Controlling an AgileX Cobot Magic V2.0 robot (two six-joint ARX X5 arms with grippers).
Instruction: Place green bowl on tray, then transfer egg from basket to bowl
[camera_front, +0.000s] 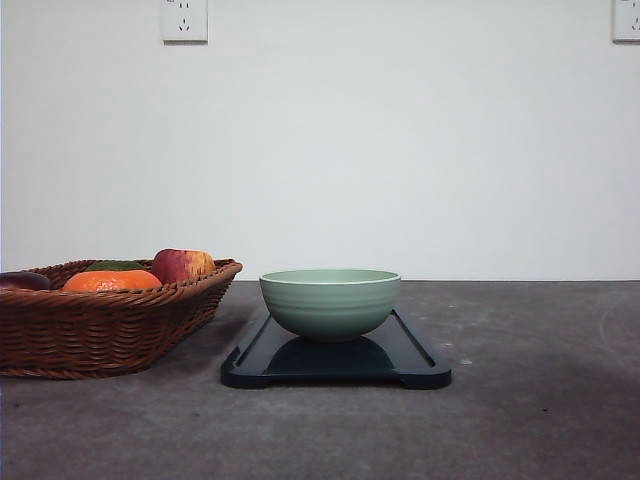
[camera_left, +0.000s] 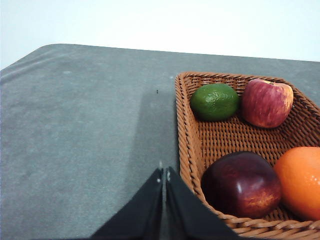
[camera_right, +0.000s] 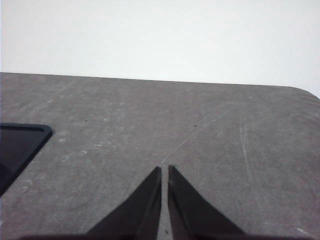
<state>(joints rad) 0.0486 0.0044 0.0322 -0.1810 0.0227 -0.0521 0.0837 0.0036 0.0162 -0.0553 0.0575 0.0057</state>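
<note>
- Both my grippers are closed on nothing: my left gripper (camera_left: 163, 175) hangs over the grey table (camera_front: 540, 420) just outside the basket's braided rim, and my right gripper (camera_right: 164, 171) hangs over bare table well clear of the tray's corner.
- My green bowl (camera_front: 330, 302) sits upright on the tray (camera_front: 400, 375), towards the middle, so that step looks done.
- My trouble is the basket (camera_left: 225, 145), at the table's left side: I see a lime (camera_left: 215, 101), a red apple (camera_left: 267, 102), a dark apple (camera_left: 241, 183) and an orange (camera_left: 300, 181), but no egg. Grabbing the wrong fruit is my likely slip.
- My closed fingers could also catch the rim and drag the basket.
- Behind the table, a plain white wall (camera_front: 400, 150) carries two sockets (camera_front: 184, 19).
</note>
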